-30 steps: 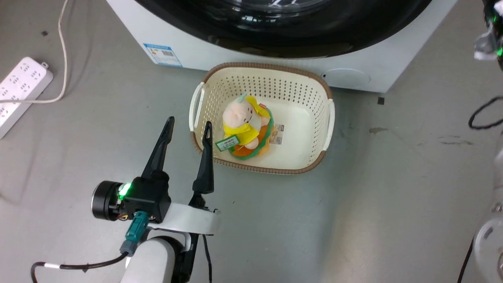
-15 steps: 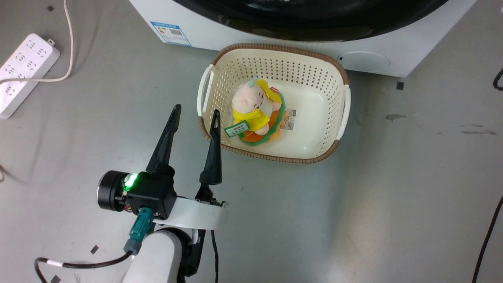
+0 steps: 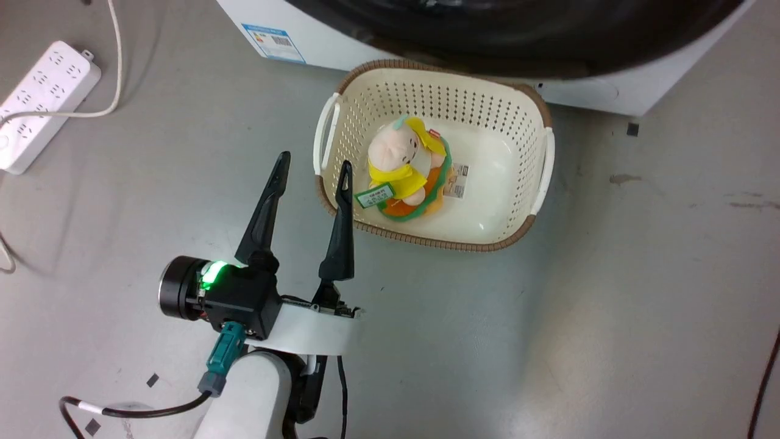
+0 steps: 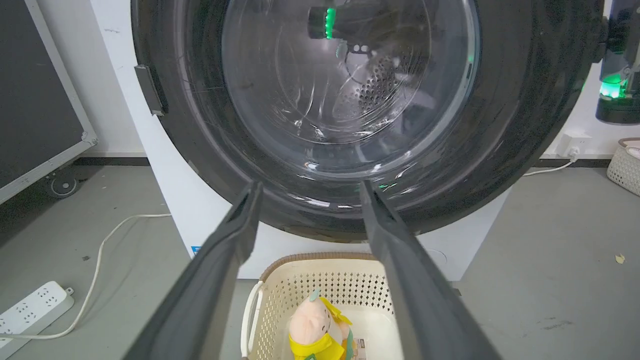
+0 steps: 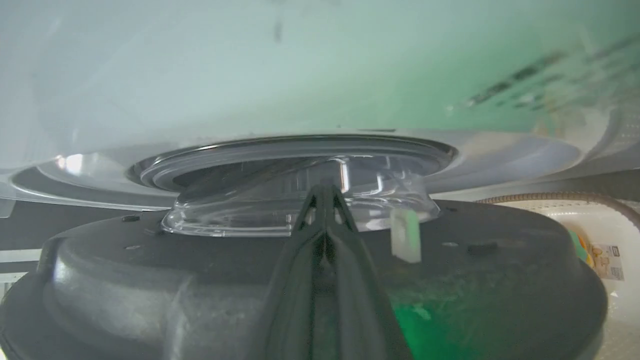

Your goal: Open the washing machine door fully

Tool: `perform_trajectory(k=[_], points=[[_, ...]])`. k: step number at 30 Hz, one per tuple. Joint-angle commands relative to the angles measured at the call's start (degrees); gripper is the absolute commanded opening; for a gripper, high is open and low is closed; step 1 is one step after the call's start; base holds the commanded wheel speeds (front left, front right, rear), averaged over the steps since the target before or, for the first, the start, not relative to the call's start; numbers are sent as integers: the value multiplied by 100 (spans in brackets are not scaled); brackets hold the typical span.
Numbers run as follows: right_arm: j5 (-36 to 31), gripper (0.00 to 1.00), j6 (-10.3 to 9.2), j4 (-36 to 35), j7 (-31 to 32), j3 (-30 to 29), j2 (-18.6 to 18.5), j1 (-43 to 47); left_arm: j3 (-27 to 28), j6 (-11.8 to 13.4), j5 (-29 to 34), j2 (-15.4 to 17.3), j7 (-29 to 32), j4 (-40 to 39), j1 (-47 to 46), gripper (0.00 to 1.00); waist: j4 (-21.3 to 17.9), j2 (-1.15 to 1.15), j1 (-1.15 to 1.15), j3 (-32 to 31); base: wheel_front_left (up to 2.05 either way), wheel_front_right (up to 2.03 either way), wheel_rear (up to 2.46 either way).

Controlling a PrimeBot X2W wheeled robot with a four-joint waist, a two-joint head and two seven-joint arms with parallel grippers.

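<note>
Right gripper (image 5: 325, 190), fingers pressed together behind the round, black-rimmed glass washing machine door (image 5: 150, 280), risked slipping on its glossy rim; left gripper (image 3: 314, 160) gaped wide before it.

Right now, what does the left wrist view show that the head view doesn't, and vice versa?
Left wrist: the clear glass bowl of the washing machine door, and a dark board. Head: the near rim of the basket and the left arm's pale forearm. Both: the door's black rim, the plush toy, the power strip, the open left gripper.
</note>
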Motion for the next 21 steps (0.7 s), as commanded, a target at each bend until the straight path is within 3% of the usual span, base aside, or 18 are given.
perform_trajectory(k=[1,21], points=[[147,0,8,158,199,-41,105,32,-22,37,-9,7,-74,14,-71,100,-2,0,0,-117,0,0,0],[570,0,8,-1226,1211,79,883,2592,251,-136,68,7,-79,323,652,100,-304,0,0,-1436,0,0,0]])
